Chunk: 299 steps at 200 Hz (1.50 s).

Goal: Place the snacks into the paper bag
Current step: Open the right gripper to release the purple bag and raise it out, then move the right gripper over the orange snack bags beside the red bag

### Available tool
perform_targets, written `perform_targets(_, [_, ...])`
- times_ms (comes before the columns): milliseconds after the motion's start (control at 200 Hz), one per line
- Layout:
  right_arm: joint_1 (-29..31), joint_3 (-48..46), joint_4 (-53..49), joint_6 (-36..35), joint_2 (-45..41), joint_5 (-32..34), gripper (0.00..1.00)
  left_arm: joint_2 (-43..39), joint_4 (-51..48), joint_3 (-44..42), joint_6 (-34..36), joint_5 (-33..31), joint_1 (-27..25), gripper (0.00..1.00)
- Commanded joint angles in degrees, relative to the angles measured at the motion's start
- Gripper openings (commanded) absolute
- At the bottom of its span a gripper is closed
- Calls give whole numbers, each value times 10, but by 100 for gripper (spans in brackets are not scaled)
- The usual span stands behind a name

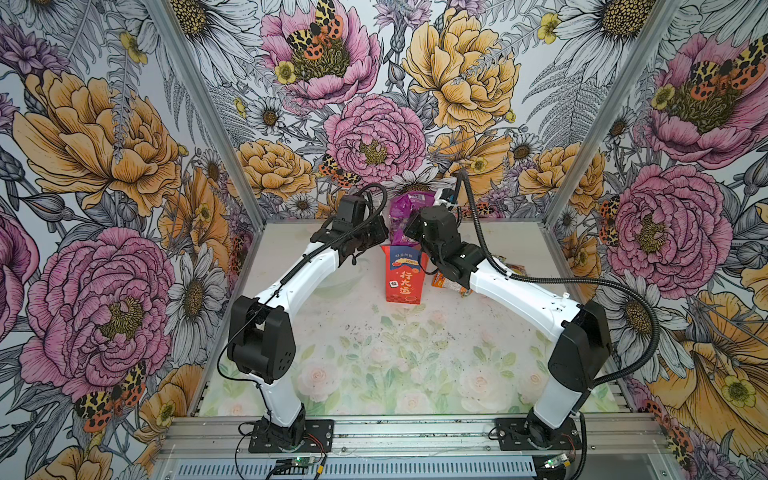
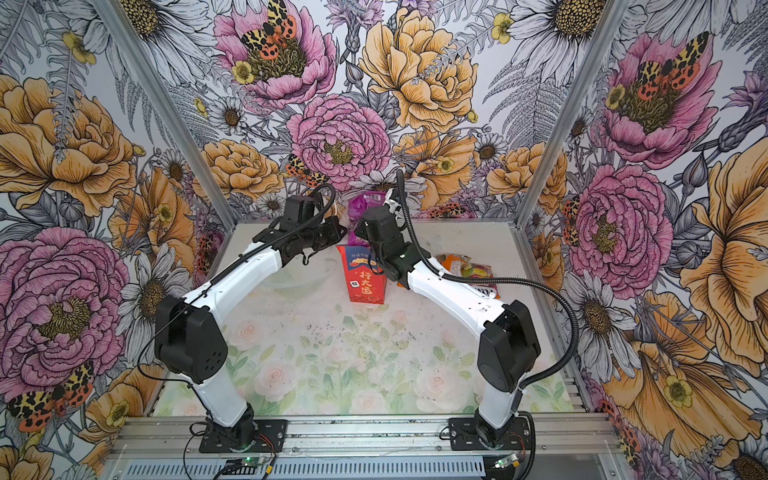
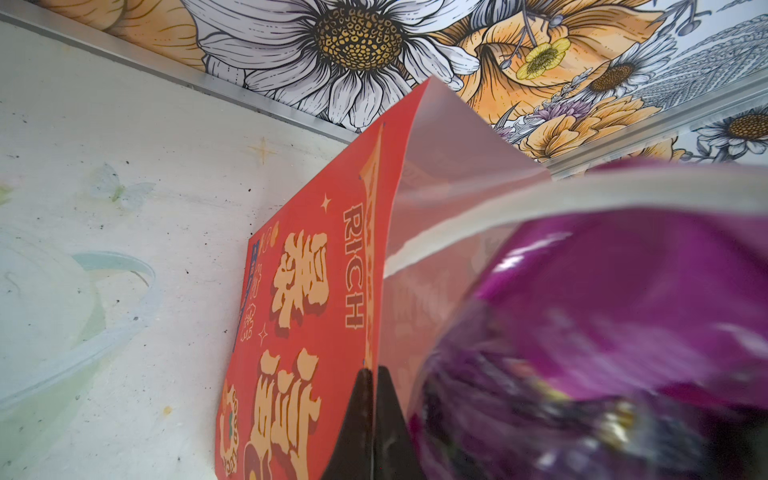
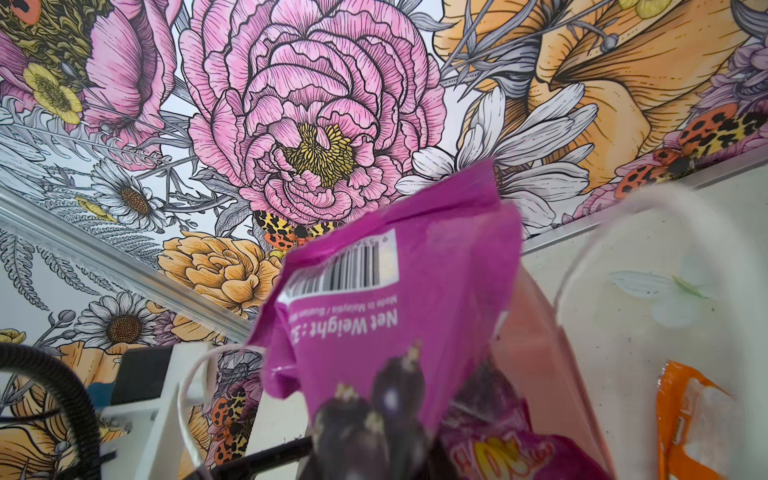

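Flower-papered walls (image 1: 104, 166), rose-print table (image 1: 374, 353): L gripper (image 3: 372, 390) pinches rim of red paper bag (image 1: 405, 278), purple packet (image 1: 401, 220) upright at its mouth beside R gripper (image 1: 409, 230), whose grip can't be told.

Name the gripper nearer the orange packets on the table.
Right. The right gripper is at the paper bag's mouth, on the side beside the orange packets; the left gripper pinches the bag's opposite wall, farther away.
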Motion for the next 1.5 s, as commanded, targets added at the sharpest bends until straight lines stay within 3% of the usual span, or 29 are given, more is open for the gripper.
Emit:
perform_targets(0, [4, 25, 43, 1, -10, 20, 13, -17, 4, -14, -1, -11, -5, 0])
perform_targets(535, [5, 13, 61, -11, -16, 2, 15, -13, 7, -15, -3, -8, -4, 0])
perform_targets(886, [-13, 30, 39, -74, -30, -89, 23, -14, 8, -15, -6, -10, -3, 0])
perform_targets(1286, [-117, 3, -14, -184, -109, -354, 36, -14, 11, -17, -8, -5, 1, 0])
perform_targets(1491, [-153, 15, -121, -306, -143, -491, 42, -13, 11, -17, -8, -4, 1, 0])
